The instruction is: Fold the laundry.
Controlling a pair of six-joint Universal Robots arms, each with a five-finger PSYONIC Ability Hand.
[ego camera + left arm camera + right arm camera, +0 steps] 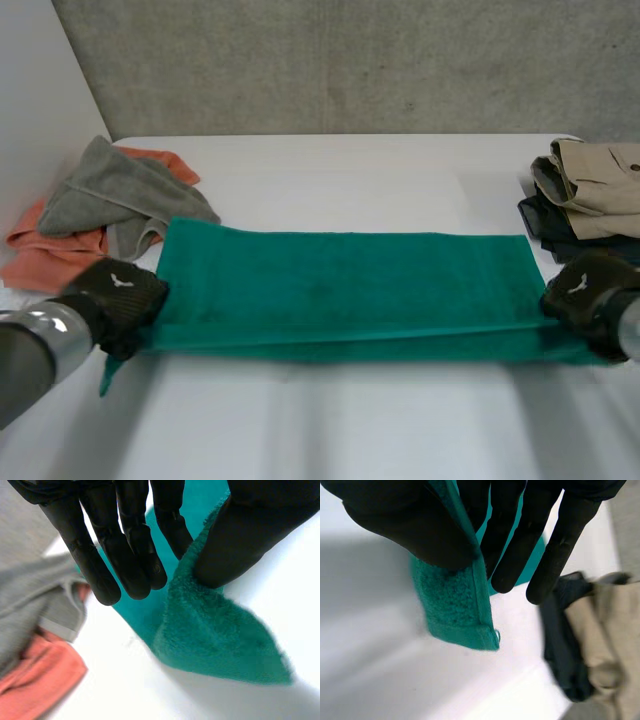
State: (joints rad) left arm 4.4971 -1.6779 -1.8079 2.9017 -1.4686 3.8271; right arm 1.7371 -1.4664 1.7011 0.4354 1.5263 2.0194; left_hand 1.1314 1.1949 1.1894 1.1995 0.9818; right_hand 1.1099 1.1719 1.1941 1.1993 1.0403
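Note:
A green towel (340,290) lies stretched sideways across the white table (350,420), its near long edge doubled over. My left hand (118,295) is at the towel's near left corner. In the left wrist view the towel (215,640) is pinched between the thumb and the straight fingers (125,555), and its corner hangs below them. My right hand (588,295) is at the near right corner. There the thumb (420,530) presses the towel's hemmed corner (455,605) against the fingers.
A grey towel (120,195) lies on an orange cloth (50,250) at the back left, close to my left hand. Folded beige (600,185) and dark (550,230) garments are stacked at the back right, just beyond my right hand. A wall stands behind the table.

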